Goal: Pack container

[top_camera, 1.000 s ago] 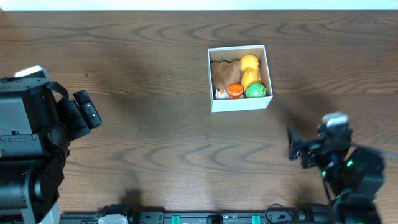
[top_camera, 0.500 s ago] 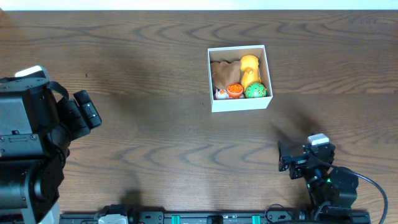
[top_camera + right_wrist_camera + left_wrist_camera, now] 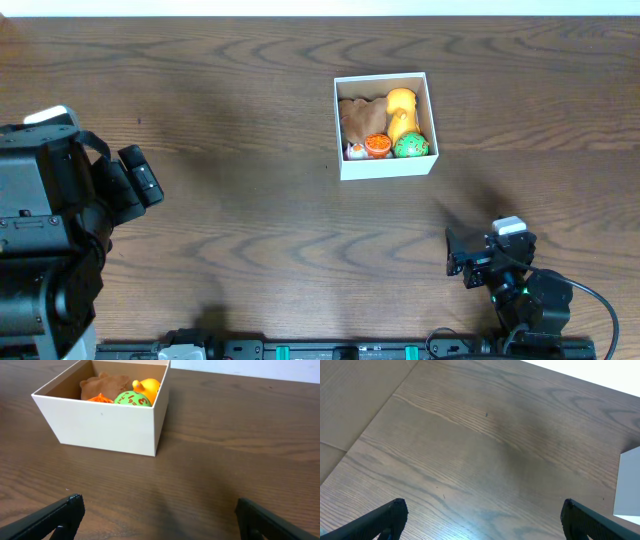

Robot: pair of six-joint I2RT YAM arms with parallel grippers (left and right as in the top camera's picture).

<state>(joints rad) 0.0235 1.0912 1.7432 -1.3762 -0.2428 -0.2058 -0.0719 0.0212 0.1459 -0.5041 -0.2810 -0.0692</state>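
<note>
The right gripper (image 3: 159, 510) is spread wide and holds nothing. Its two dark fingertips (image 3: 74, 506) sit at the lower corners of the wrist view, with bare wooden table (image 3: 235, 445) between them. It is low over the near right part of the table and faces the container (image 3: 110, 425), which stands well apart from it, farther back.

The container is a square white box with a tan-brown inside, resting flat on the table right of centre. Several toys lie inside:
- a yellow rounded toy (image 3: 401, 108) toward the back right
- a green ball (image 3: 129, 399) with red markings at the front right corner
- an orange toy (image 3: 377, 145) just beside the ball
- a small white-and-orange piece (image 3: 355, 151) at the front left
- a brown soft shape (image 3: 360, 120) behind those

The left gripper (image 3: 484, 510) is also released and empty, its fingers far apart. It sits at the left edge of the table, well away from the container. Only the container's white wall shows at the right edge of the left wrist view.
</note>
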